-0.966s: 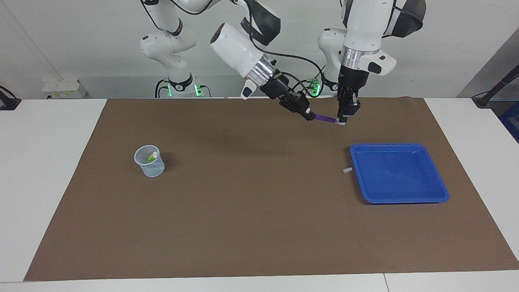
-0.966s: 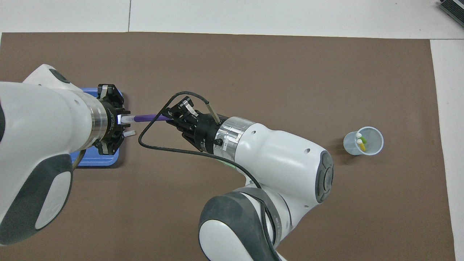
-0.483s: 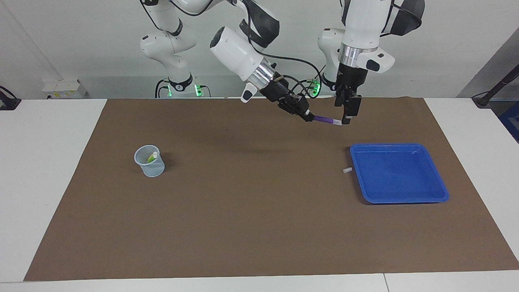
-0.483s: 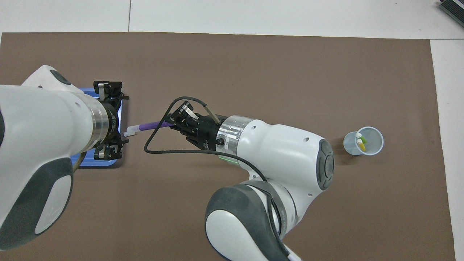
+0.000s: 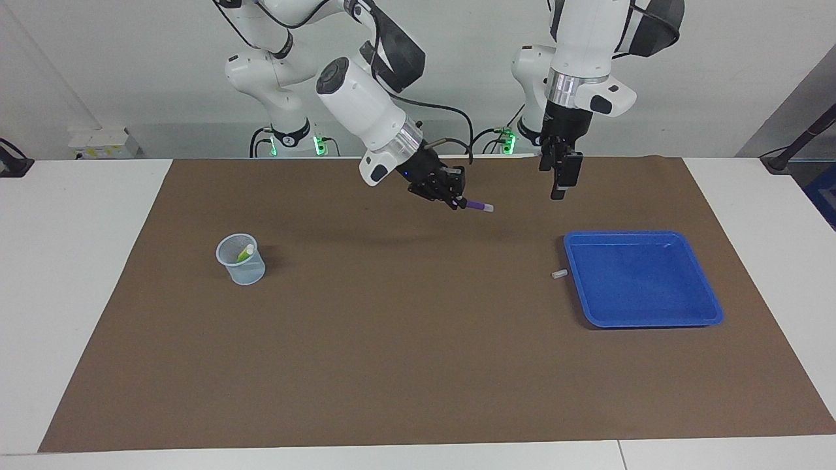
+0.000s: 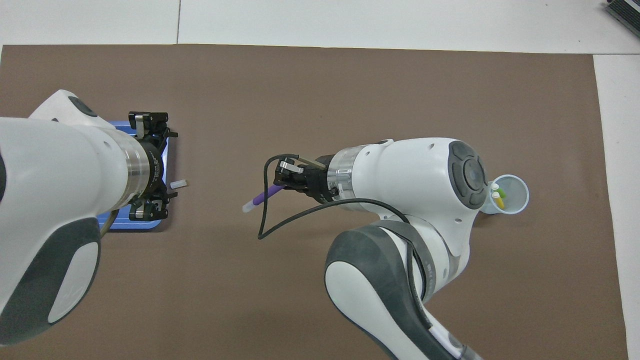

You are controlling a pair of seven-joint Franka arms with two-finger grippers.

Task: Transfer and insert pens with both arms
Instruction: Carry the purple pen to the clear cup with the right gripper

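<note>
- A white table (image 5: 78, 274) carries a brown mat (image 5: 405, 339) that fills most of both frames; a pale wall closes the top of the facing view.
- No brand, label or writing can be read anywhere.
- Right gripper (image 5: 455, 202), upper centre of the facing view, is pressed together on the purple pen (image 5: 477, 205), which hangs in the air over bare mat; the pen's pale cap end points toward the left arm's end of the table. In the overhead view the pen (image 6: 260, 198) lies at frame centre, slanting down toward the frame's lower left.
- Left gripper (image 5: 557, 189), upper right of the facing view, hangs with its fingers spread and holds nothing, above the blue tray's edge.
- Clear plastic cup (image 5: 241, 259), left of centre in the facing view, stands upright on the mat and holds the green pen (image 6: 501, 192) and the yellow pen (image 6: 498, 199), caps upward.
- Blue tray (image 5: 643, 279), right of centre in the facing view, lies flat on the mat.
- Small whitish cap piece (image 5: 558, 275) lies on the mat just beside the tray's edge.
</note>
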